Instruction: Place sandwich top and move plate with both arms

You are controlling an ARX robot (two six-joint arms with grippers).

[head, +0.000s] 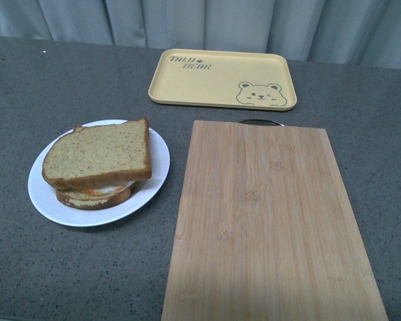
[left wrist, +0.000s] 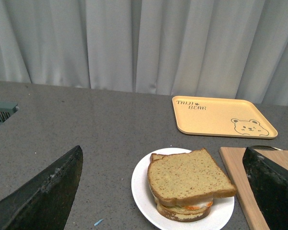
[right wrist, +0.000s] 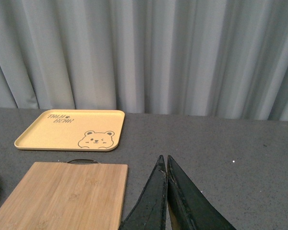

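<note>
Presently on the dark grey table (head: 67, 80), item by item:

1. Plate (head: 45, 194): white, round, left of the cutting board and well short of the tray. In the right wrist view only a sliver of it shows at the frame edge.
2. Sandwich top (head: 97, 155): speckled tan slice lying on the stack on the plate, skewed so that its corners overhang the layers below.
3. Lower slice (head: 93, 198): mostly covered. Only its crust edge and a thin white-and-orange band of filling show beneath the top.
4. Cutting board (head: 274, 221): bamboo and bare, with its near end cut off by the front view. A dark handle loop (head: 259, 122) peeks over its far edge.
5. Tray (head: 220, 77): yellow with a bear print, beyond the board near the curtain (head: 254, 20).
6. Left gripper (left wrist: 163, 149): fingers (left wrist: 43, 191) spread wide, nothing between them, framing the plate from above. Its far finger hides part of the board.
7. Right gripper (right wrist: 164, 160): fingers pressed together with nothing held, over bare table beside the board.
8. Grey slatted object (left wrist: 2, 112): cut off at the edge of the left wrist view and not identifiable.

Neither arm appears in the front view.
</note>
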